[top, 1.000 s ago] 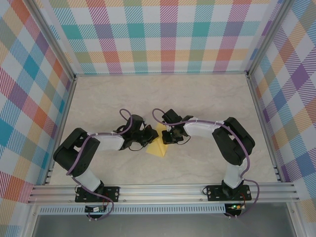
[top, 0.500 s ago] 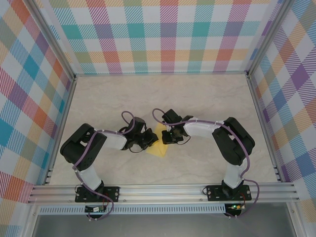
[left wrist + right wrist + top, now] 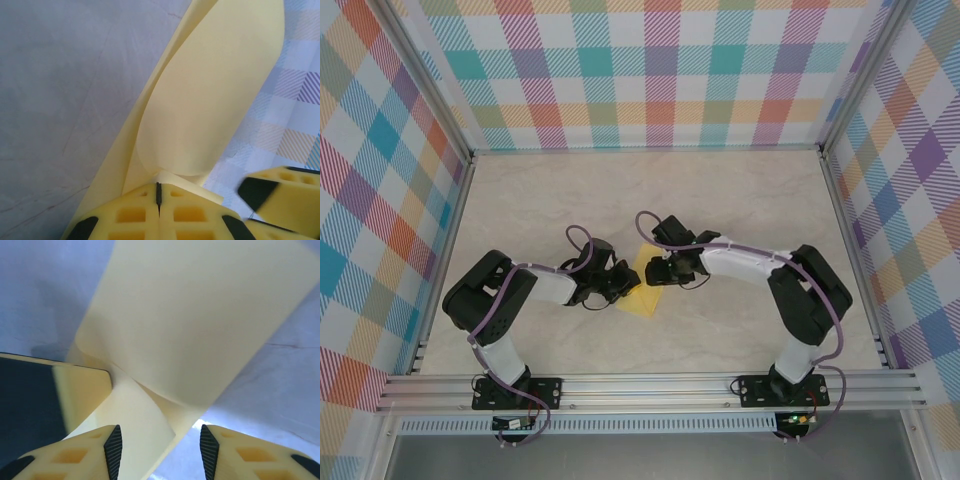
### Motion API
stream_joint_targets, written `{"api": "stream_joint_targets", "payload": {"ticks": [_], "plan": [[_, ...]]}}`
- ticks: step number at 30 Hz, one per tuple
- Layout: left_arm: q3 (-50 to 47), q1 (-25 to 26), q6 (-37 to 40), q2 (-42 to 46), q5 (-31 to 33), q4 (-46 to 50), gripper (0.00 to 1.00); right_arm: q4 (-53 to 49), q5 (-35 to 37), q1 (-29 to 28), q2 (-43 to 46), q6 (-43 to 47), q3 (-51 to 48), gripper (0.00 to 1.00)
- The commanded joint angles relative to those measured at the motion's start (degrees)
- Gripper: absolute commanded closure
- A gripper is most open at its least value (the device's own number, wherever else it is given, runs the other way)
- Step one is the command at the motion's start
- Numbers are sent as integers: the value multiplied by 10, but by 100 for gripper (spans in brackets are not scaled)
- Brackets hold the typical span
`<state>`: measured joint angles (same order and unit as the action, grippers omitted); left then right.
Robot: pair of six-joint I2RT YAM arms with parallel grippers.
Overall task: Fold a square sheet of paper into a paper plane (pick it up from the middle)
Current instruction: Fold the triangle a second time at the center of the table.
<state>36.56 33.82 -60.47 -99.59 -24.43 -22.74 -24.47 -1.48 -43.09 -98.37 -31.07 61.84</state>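
Observation:
The square sheet of paper (image 3: 642, 300) is a creased yellow wedge at mid-table, between the two grippers. My left gripper (image 3: 623, 284) is shut on one edge of it. In the left wrist view the jaws (image 3: 159, 192) meet on the folded paper (image 3: 215, 100), which curls up and away from them. My right gripper (image 3: 660, 272) stands open right beside it. In the right wrist view a flap of the paper (image 3: 200, 325) lies between the parted fingertips (image 3: 112, 450), touching neither pad. One of my left gripper's fingers (image 3: 50, 400) shows at the left of that view.
The pale marbled table (image 3: 740, 200) is boxed in by plaid walls (image 3: 660, 70) at the back and both sides. An aluminium rail (image 3: 650, 385) runs along the near edge by the arm bases.
My right gripper has opened and let go of the paper, and its arm has shifted slightly. The left gripper has stayed shut on the paper.

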Motion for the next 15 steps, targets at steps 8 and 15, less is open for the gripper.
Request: {"api": "stream_joint_targets", "payload": {"ticks": [8, 15], "plan": [[-14, -3, 15, -14, 17, 38, 100, 111, -167, -7, 53, -114, -66, 81], [-13, -3, 17, -14, 16, 40, 100, 159, -200, -41, 0, -164, -56, 89]]}}
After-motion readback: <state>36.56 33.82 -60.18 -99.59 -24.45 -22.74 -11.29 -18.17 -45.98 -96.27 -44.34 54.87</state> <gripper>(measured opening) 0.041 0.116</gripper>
